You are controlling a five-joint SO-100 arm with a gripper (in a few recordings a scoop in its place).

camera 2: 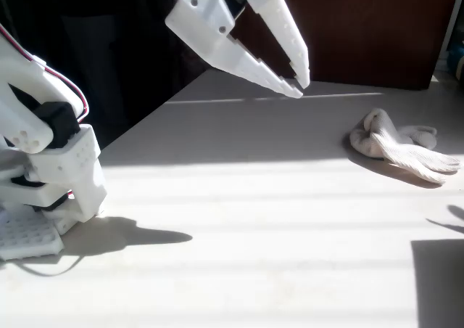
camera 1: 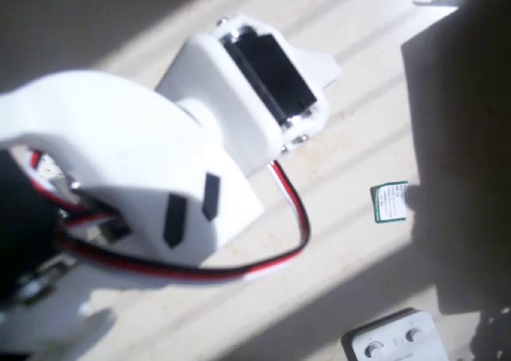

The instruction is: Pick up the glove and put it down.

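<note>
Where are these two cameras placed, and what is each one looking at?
Overhead view: sits above, looking down on the pale table; the robot's white arm with its red, black and white cable fills much of it, beside a small green-and-white card and a white box with knobs.
Fixed view: sits low at table level, looking across to the glove lying crumpled; the arm's base and the hand, fingertips nearly together and holding nothing, show.
Shared: the arm and the sunlit striped tabletop.
</note>
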